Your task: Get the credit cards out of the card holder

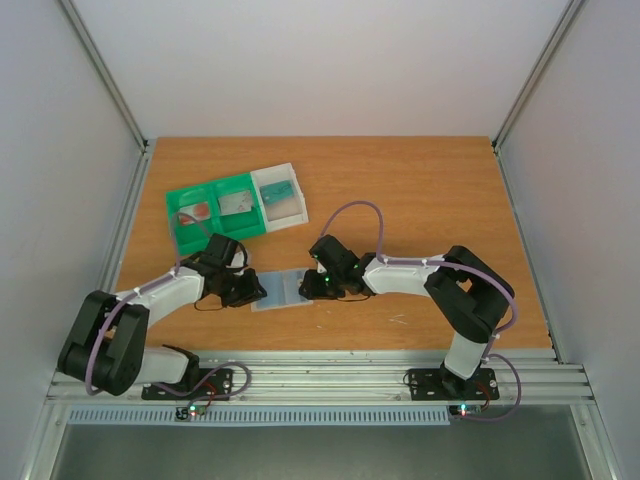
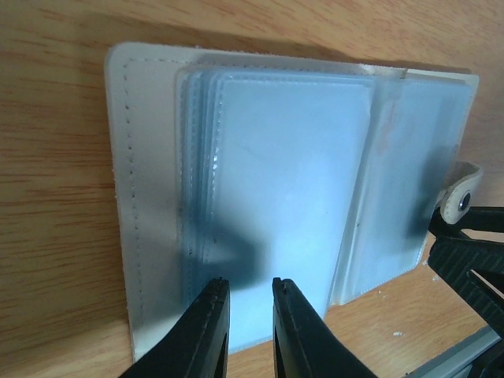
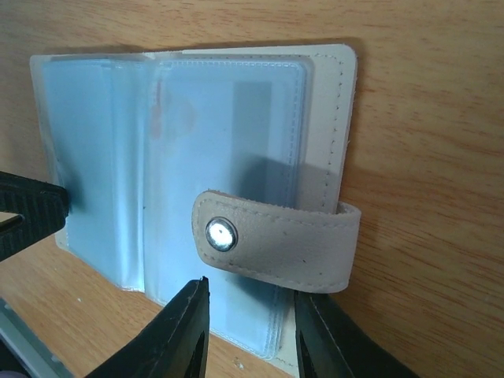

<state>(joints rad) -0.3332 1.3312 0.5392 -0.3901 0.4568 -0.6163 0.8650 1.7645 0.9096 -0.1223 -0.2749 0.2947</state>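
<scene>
Leftward, the fingers of the left gripper (image 2: 249, 285) are held nearly together over the near edge of the clear sleeves (image 2: 291, 181) of the card holder (image 1: 282, 290); whether one is pinched cannot be told. Between both finger pairs the card holder is laid open on the table (image 2: 55, 197). Rightward, the fingers of the right gripper (image 3: 250, 293) are set apart astride its edge just below the snap tab (image 3: 276, 240), and a grip cannot be told there either.

Arms low, inward; left claw (image 2: 250, 288), right claw (image 3: 252, 293) slightly ajar
</scene>
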